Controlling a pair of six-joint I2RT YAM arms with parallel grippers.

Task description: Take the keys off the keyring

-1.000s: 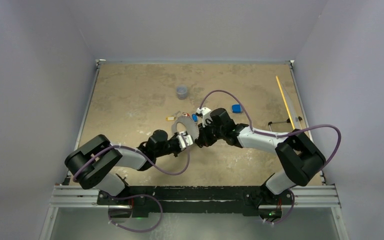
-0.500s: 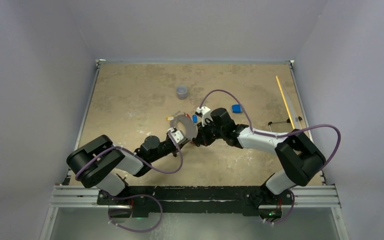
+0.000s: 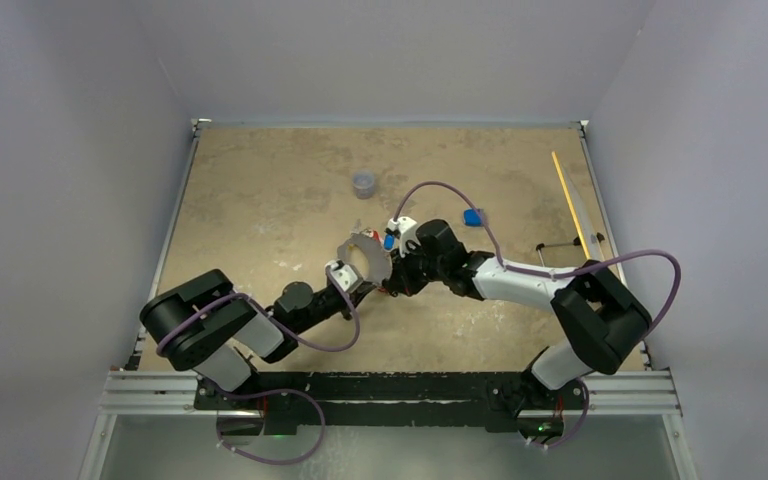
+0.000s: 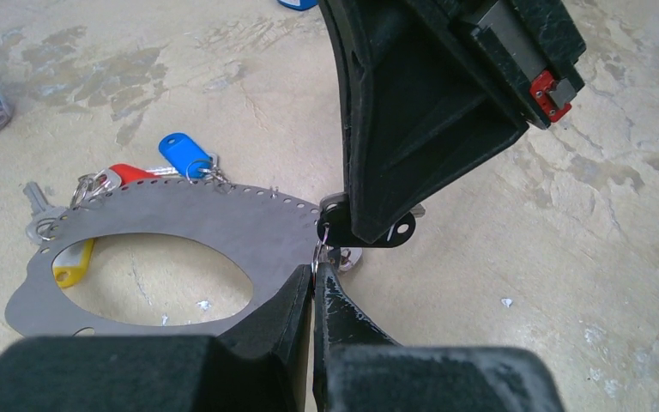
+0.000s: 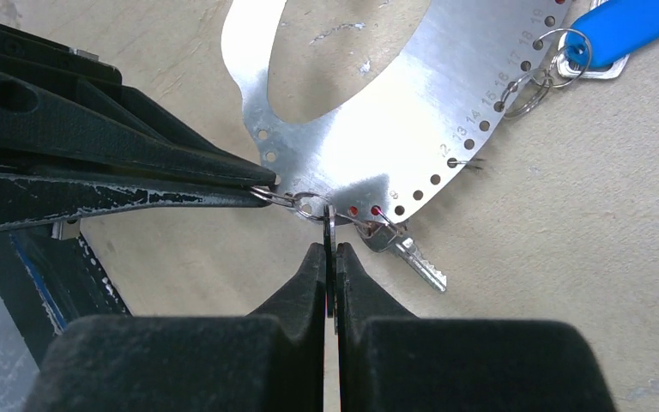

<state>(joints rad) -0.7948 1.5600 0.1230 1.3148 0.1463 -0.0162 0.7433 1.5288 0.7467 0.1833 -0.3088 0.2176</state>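
The keyring point(image 4: 249, 227), a flat grey plate with an oval hole, lies near the table's middle point(image 3: 365, 258). Keys with a blue tag point(image 4: 184, 154), a red tag point(image 4: 129, 174) and a yellow tag point(image 4: 73, 262) hang on its far edge. My left gripper point(image 4: 315, 268) is shut on a small split ring at the plate's near edge. My right gripper point(image 5: 330, 249) is shut on a black key tag point(image 4: 386, 230), seen edge-on, linked to that split ring. A silver key point(image 5: 412, 253) lies beside it. In the top view the left gripper point(image 3: 343, 272) and the right gripper point(image 3: 392, 283) meet at the plate.
A small grey cup point(image 3: 364, 184) stands farther back. A blue block point(image 3: 473, 216) lies right of the right wrist. A yellow stick point(image 3: 568, 200) lies along the right edge. Walls enclose the table on three sides.
My left arm has shifted slightly to the left and its gripper now sits at the plate's left near edge. The right gripper has shifted slightly left. The keyring has turned a little.
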